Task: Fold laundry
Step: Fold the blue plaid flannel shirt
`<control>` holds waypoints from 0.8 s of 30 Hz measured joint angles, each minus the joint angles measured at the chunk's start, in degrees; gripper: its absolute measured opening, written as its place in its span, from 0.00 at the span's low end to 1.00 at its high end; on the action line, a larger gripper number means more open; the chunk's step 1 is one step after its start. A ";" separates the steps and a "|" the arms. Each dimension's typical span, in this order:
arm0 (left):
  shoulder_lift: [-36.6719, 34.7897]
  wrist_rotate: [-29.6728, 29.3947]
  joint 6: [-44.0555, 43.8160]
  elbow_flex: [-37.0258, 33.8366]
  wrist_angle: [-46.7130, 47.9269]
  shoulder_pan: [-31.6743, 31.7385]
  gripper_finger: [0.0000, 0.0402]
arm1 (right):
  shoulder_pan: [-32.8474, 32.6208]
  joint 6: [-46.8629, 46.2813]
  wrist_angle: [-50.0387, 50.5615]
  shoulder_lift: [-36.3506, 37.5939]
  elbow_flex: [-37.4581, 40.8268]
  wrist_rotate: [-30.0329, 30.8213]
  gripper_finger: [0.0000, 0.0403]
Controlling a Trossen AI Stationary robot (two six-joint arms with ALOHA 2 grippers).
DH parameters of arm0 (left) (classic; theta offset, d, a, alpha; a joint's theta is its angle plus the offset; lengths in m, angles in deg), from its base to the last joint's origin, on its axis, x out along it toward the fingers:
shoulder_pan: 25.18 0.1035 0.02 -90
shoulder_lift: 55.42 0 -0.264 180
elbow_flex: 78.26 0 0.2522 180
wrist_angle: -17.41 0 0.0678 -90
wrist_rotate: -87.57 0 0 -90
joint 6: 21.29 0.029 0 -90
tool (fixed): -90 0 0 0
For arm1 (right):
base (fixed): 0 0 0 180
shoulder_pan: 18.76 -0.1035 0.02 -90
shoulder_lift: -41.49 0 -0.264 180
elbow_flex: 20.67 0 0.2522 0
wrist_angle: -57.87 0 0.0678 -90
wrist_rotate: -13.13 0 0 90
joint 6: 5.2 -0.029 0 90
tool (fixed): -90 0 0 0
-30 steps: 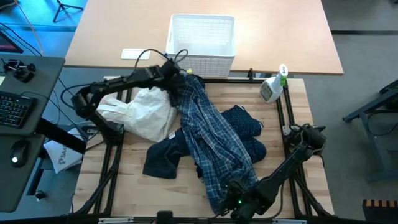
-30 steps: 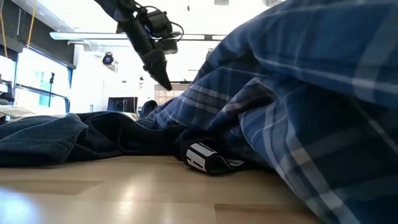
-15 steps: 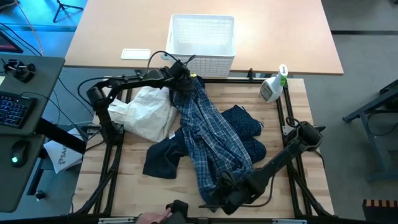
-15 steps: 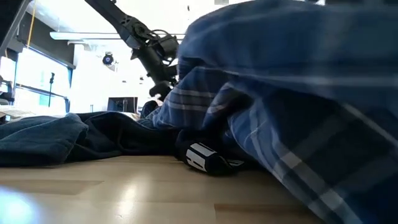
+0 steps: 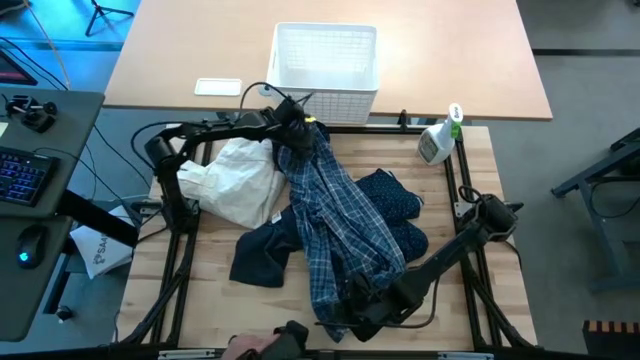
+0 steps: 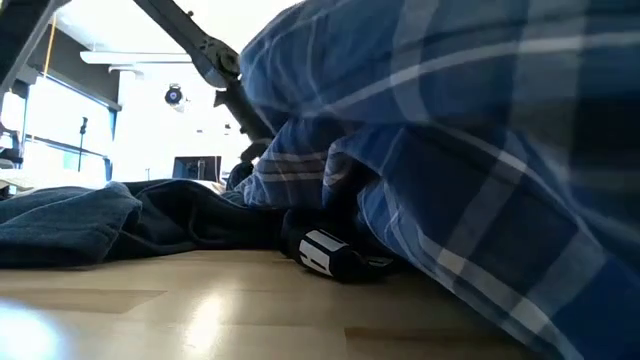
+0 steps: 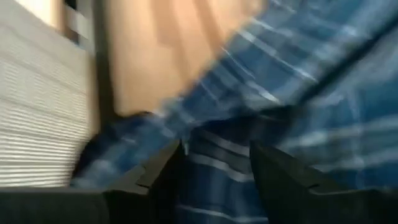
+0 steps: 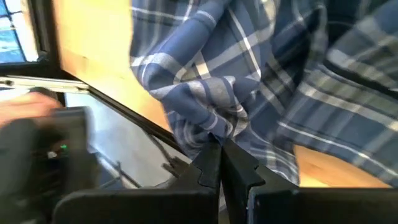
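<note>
1. Low in the frame, the right pincer point(image 8: 219, 155) is clenched on a bunched hem of the plaid shirt point(image 5: 335, 215).
2. Upper centre, the left pincer point(image 7: 214, 158) stands parted astride the shirt's far end, beside the basket point(image 5: 325, 55).
3. Diagonally across the surface point(image 5: 215, 300) lies the shirt, over the navy shirt point(image 5: 395, 200).

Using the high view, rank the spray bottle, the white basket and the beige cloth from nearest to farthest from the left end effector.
From the left end effector, at the table's far edge:
1. Basket, just beyond it, past the table's edge.
2. Beige cloth, on the left, nearly as close.
3. Spray bottle, far off at the right edge.
</note>
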 joint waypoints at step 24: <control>-19.25 6.91 -14.44 0.13 -0.56 7.55 0.01 | -0.43 -0.19 0.42 -0.04 -0.02 0.96 0.00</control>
